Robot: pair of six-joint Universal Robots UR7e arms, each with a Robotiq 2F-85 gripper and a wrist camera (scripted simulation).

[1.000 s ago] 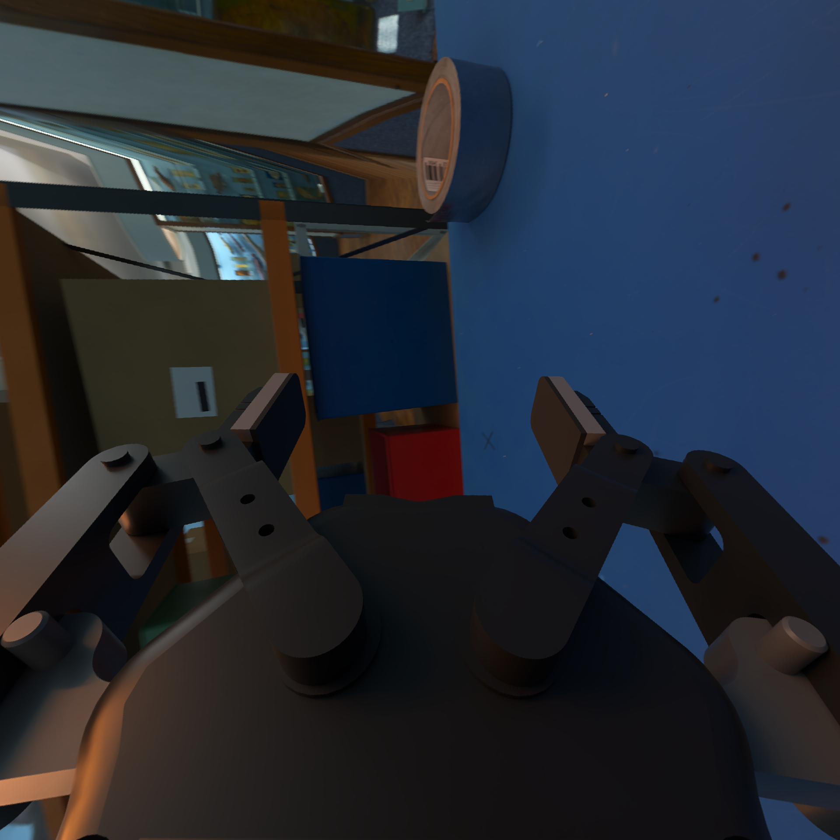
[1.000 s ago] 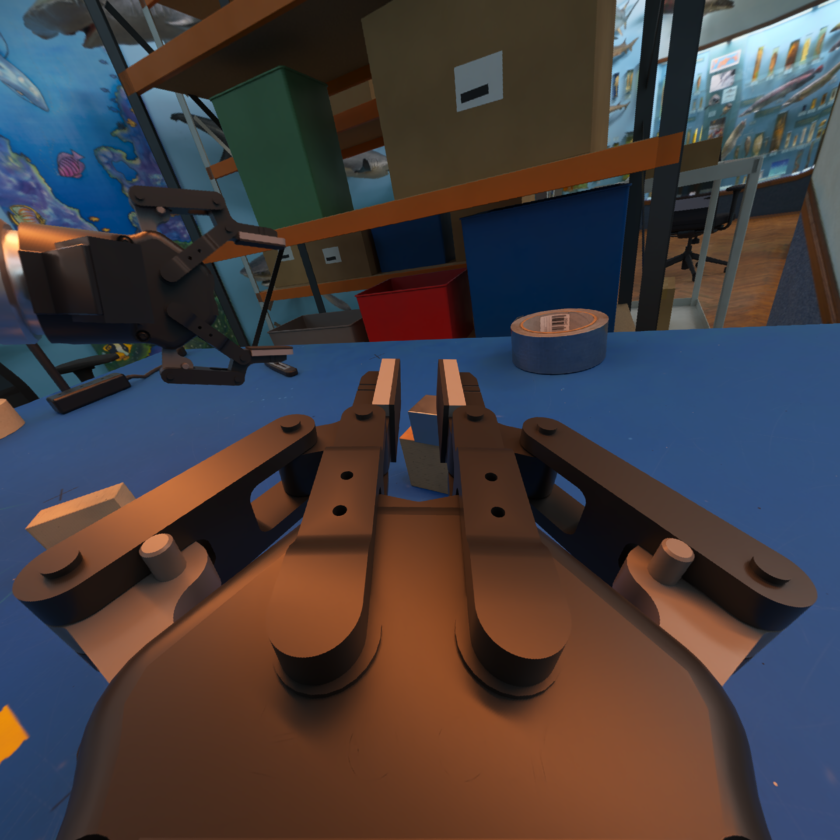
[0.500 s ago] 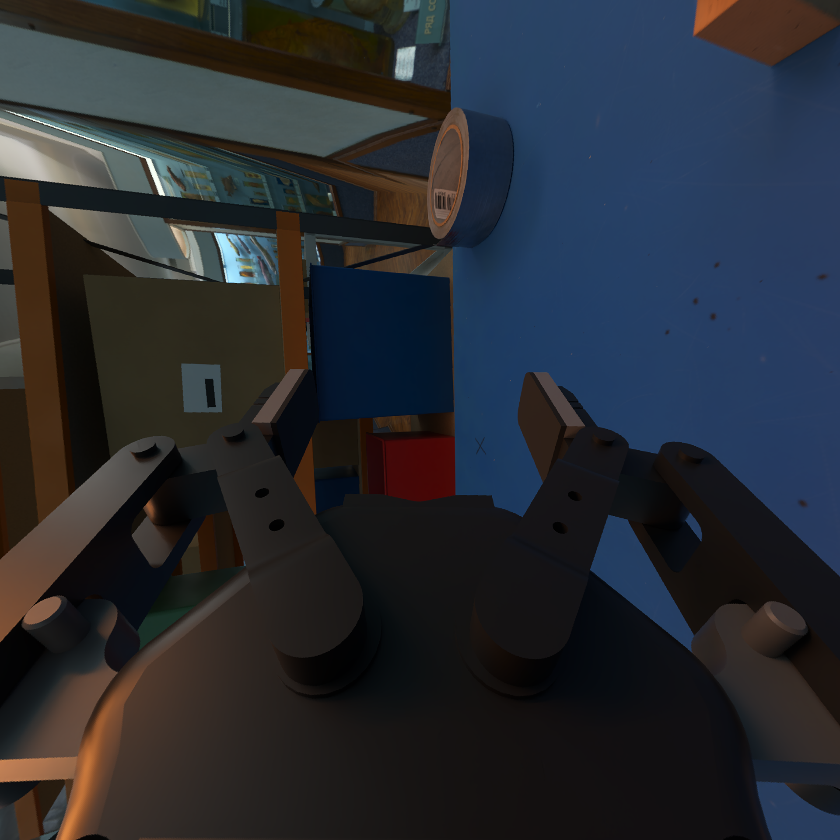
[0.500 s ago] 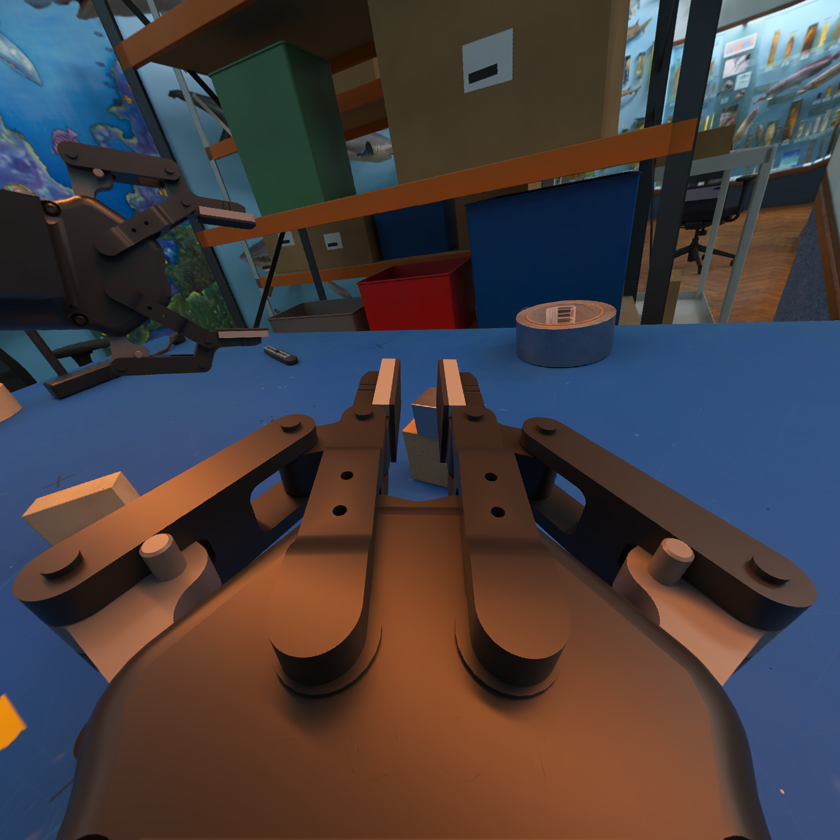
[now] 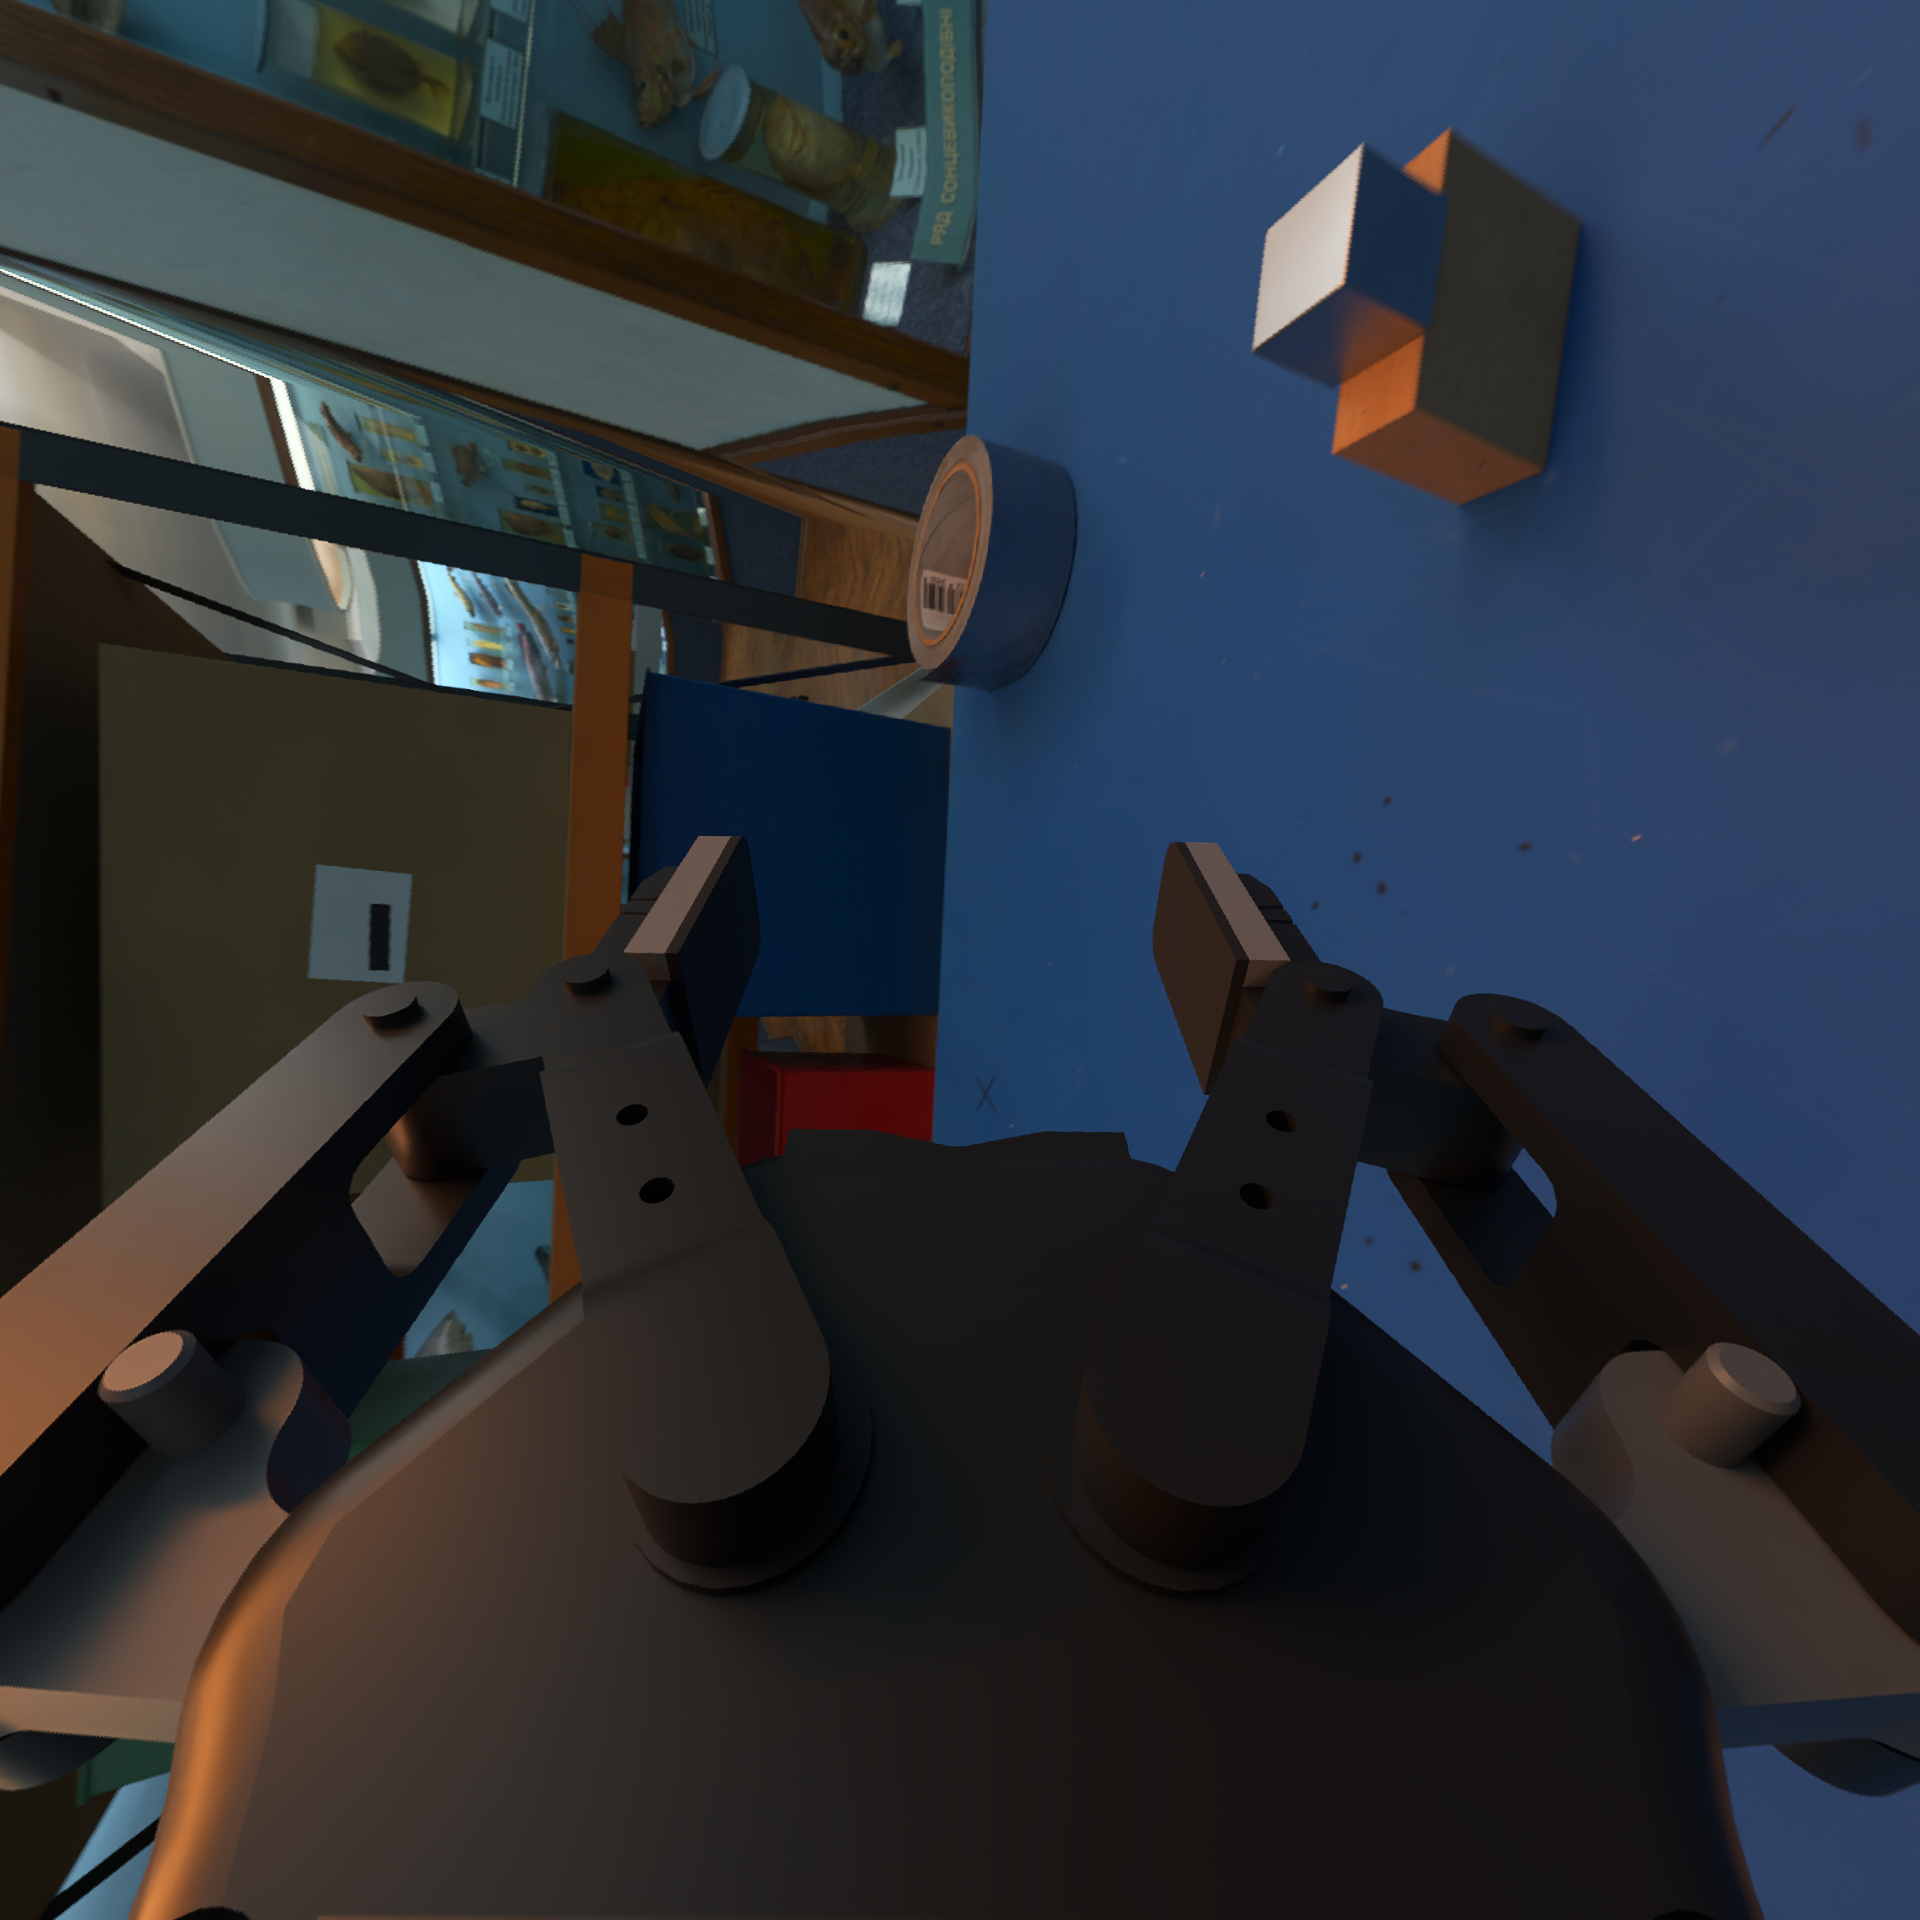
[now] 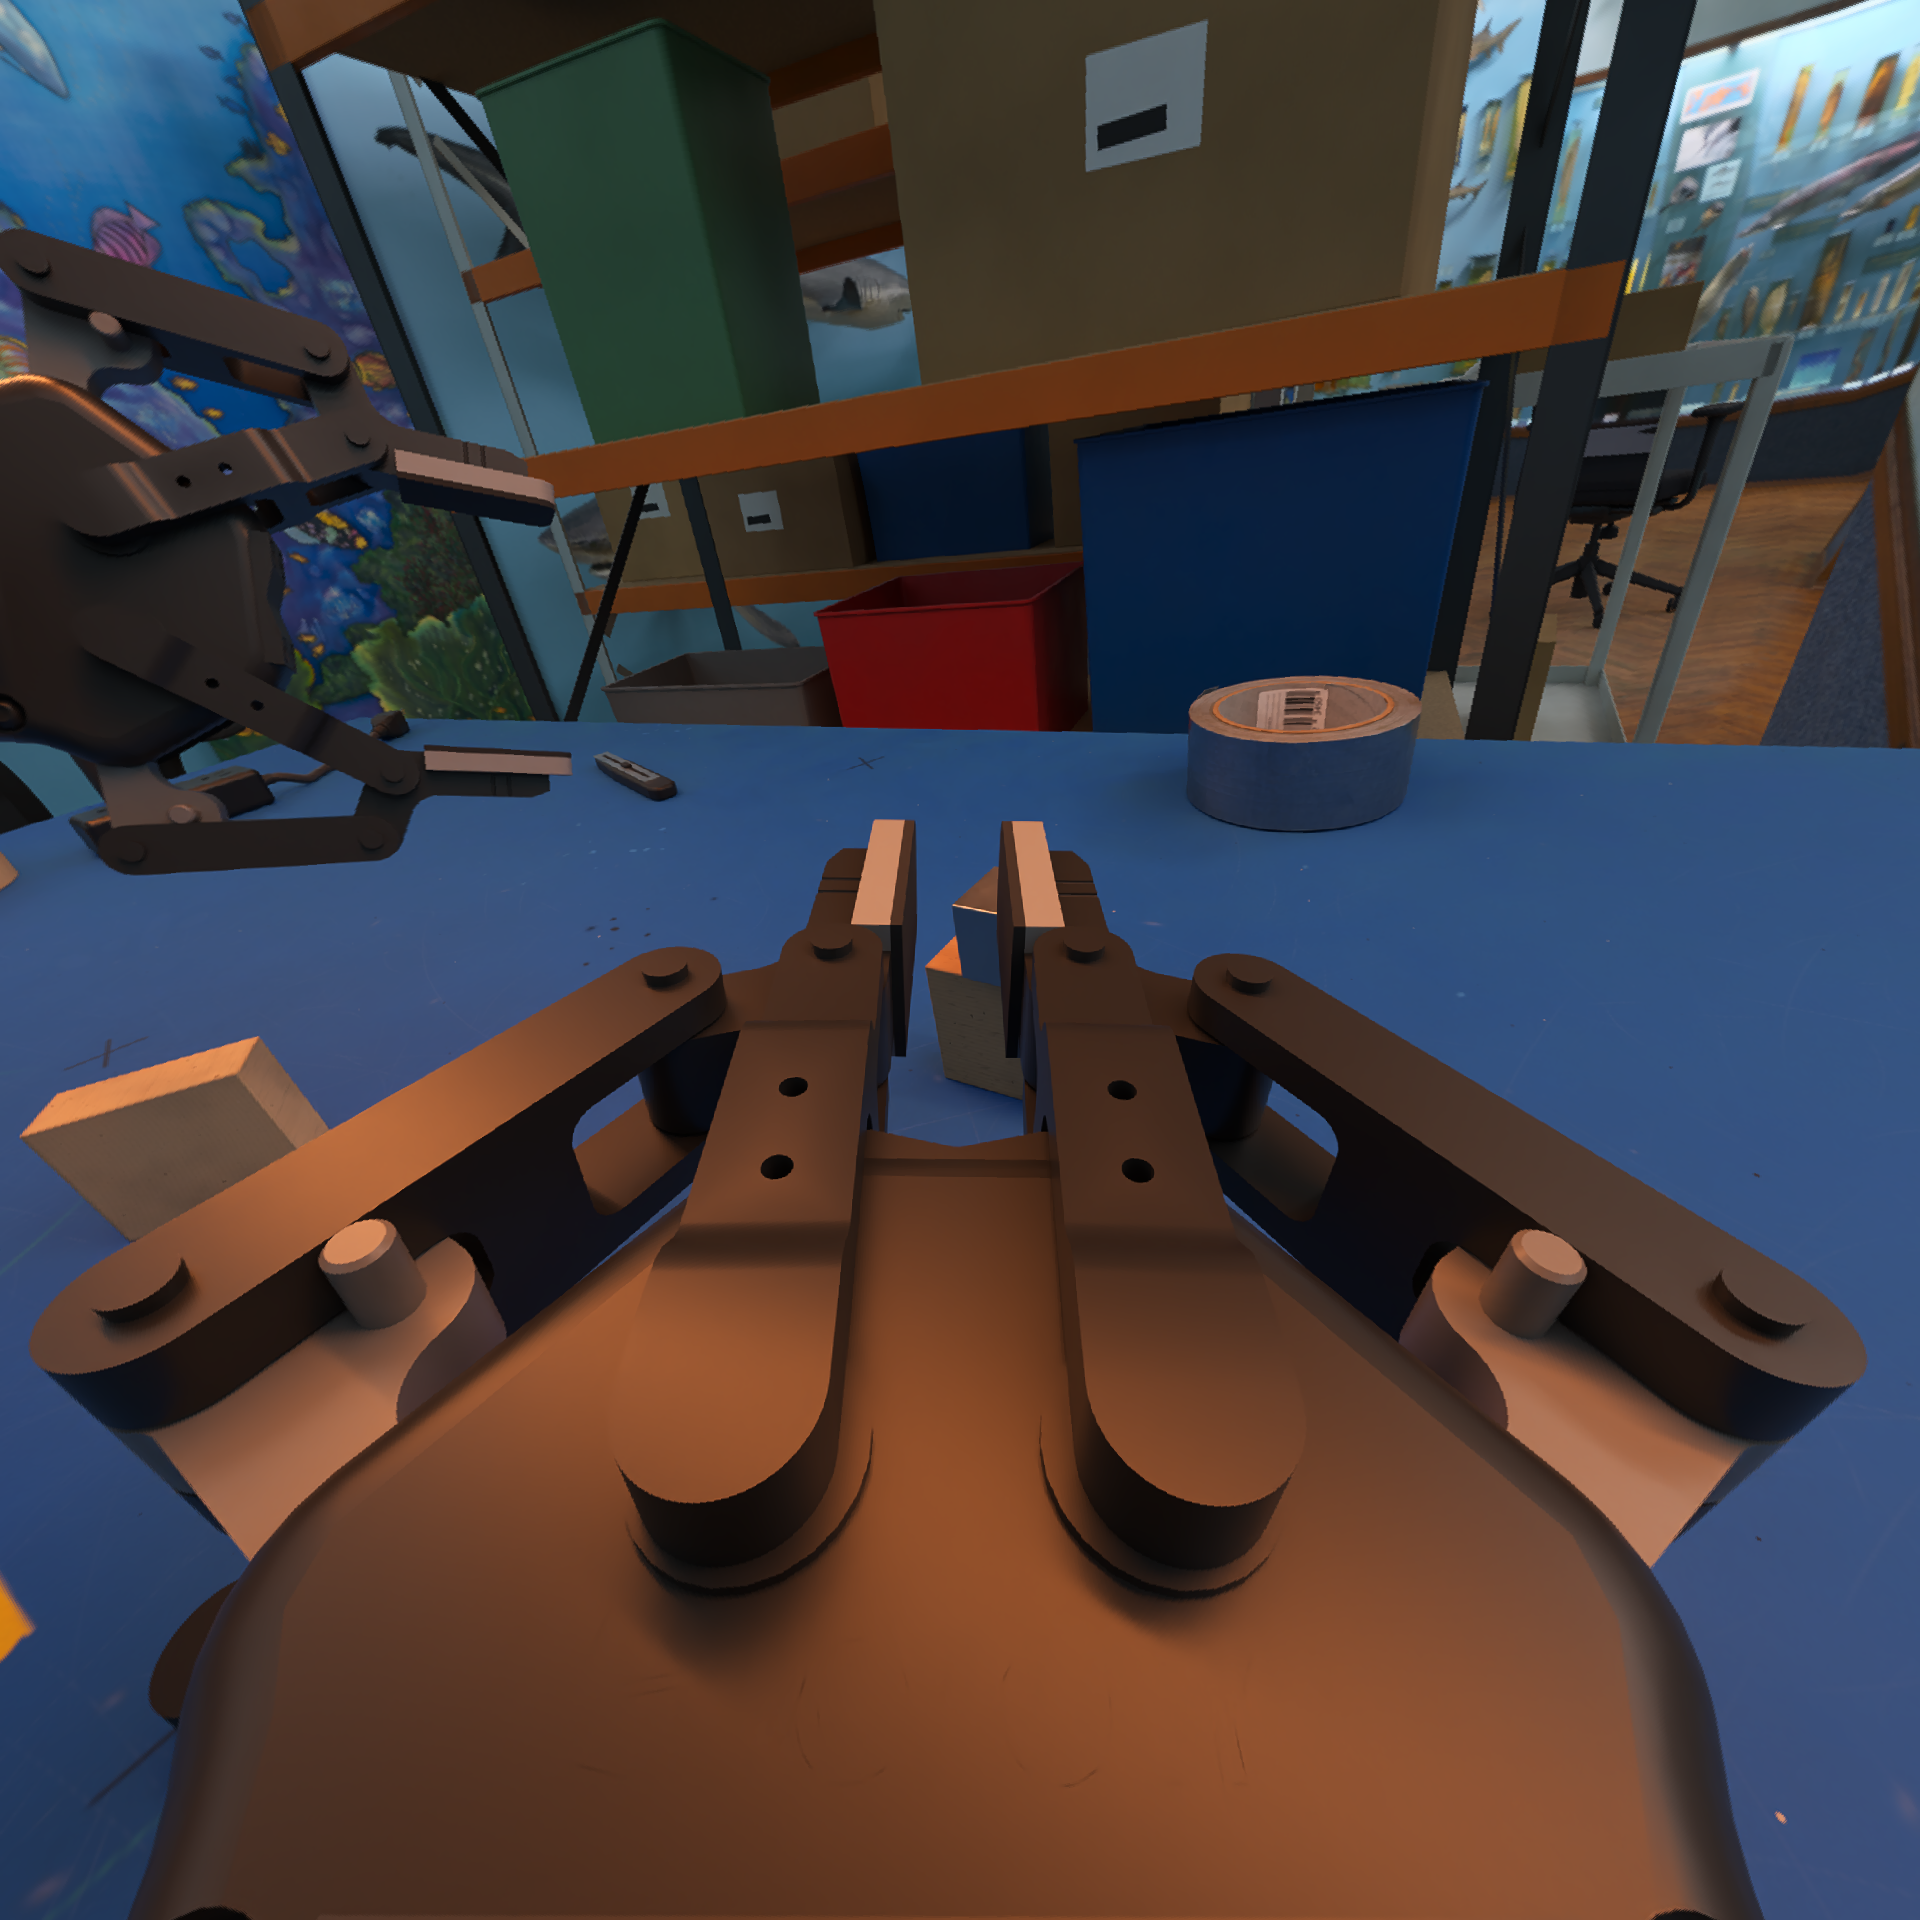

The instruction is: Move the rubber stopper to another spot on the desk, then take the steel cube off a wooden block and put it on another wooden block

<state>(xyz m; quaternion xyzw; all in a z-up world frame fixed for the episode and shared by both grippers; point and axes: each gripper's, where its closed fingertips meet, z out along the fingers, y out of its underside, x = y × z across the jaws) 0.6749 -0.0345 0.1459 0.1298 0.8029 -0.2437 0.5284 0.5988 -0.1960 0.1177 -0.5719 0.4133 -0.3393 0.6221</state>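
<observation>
1. Steel cube (image 6: 975,925), small, grey and shiny, sits on top of a pale wooden block (image 6: 971,1029) on the blue desk (image 6: 1558,935); the right gripper (image 6: 956,883) points at it with fingers drawn close together, pinching nothing, the cube lying beyond the tips.
2. Left gripper (image 5: 956,935) has its fingers spread wide and empty, hovering over the desk.
3. Compared with half a second ago, the left wrist view has shifted: the cube (image 5: 1340,270) on its block (image 5: 1475,343) now shows fully, where only a block corner showed.
4. Right gripper looks unchanged.
5. Outward lie a second, flat wooden block (image 6: 166,1132) to the left and a blue tape roll (image 6: 1304,753) at the far edge.
</observation>
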